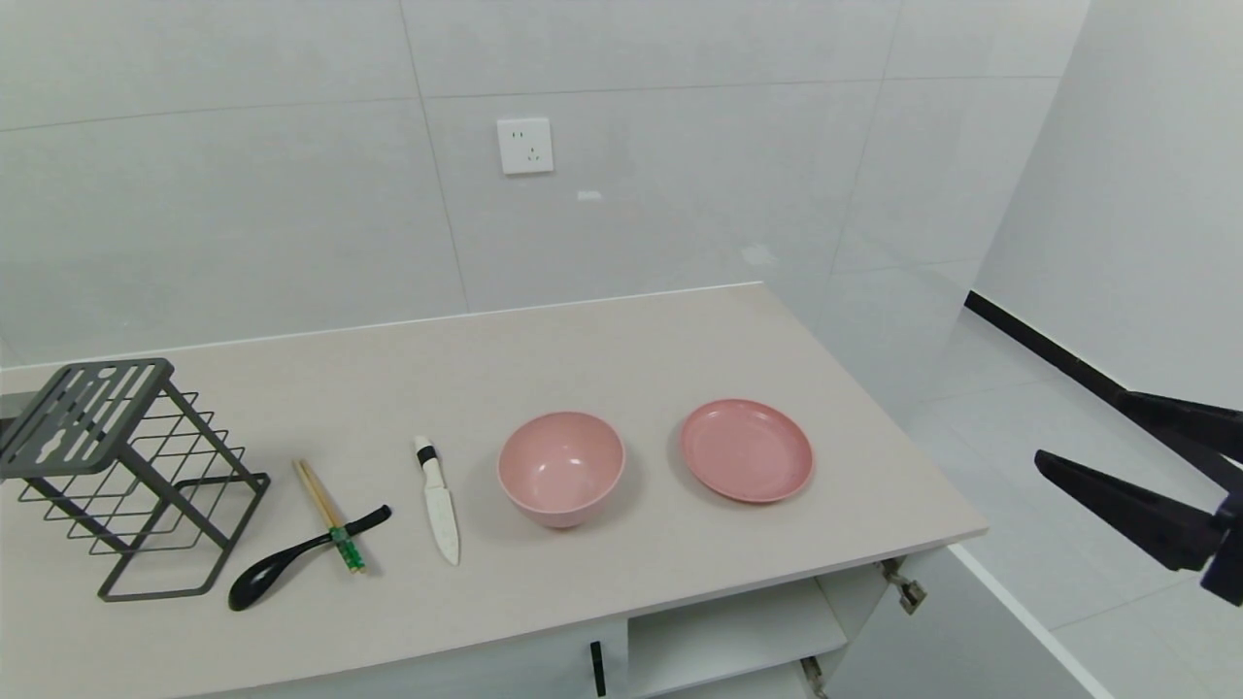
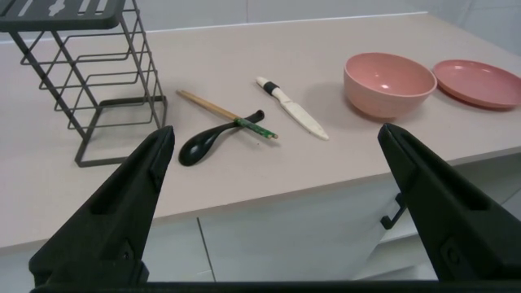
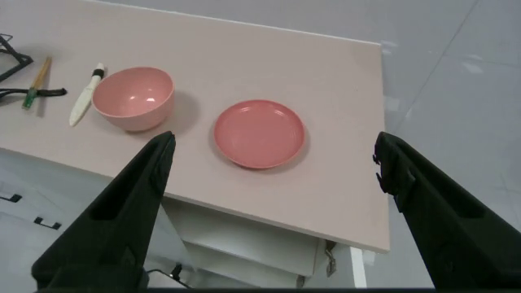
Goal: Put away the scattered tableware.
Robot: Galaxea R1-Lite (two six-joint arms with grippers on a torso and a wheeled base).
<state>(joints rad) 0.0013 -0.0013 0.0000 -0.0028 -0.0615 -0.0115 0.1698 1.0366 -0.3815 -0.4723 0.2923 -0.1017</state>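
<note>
It seems the task is only starting: left claw (image 2: 277,134) and right claw (image 3: 273,140) are hanging wide open, empty, off the bench (image 1: 631,359). Next is probably reaching for the plate (image 1: 746,449).

**A:** How is the light?
**B:** Bright and even, coming from overhead. The counter (image 1: 602,359) is lit alike from near edge to far edge.
**A:** Any shadows?
**B:** Soft, short ones. A faint one hugs the bowl (image 1: 561,468), another the plate (image 1: 746,449), and a pale one lies under the rack (image 1: 117,466) at the left end.
**A:** Glare?
**B:** Small glints inside the bowl and a sheen on the black spoon (image 1: 262,581). In the wrist views, the left gripper (image 2: 277,133) and right gripper (image 3: 273,140) are flat black shapes.
</note>
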